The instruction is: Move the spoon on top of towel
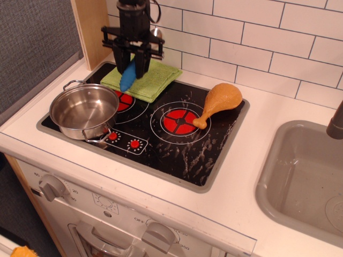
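the spoon (128, 79) is off the stove and held above the towel (142, 78), so the carry looks nearly done; what is left, judging by this view, is to lower it the rest of the way, let go and pull clear. the blue handle hangs down and slants toward the pot (84, 111), its tip over the towel's front-left part; whether it touches the cloth cannot be told. the metal bowl shows just behind the arm, up near the tiles.

the gripper (133, 61) comes down almost straight from the top of the frame, over the back-left corner of the stove (177, 155). its dark fingers (143, 60) are closed on the upper part of the handle, one either side. the drumstick (218, 101) lies well apart on the right burner, out of the way.
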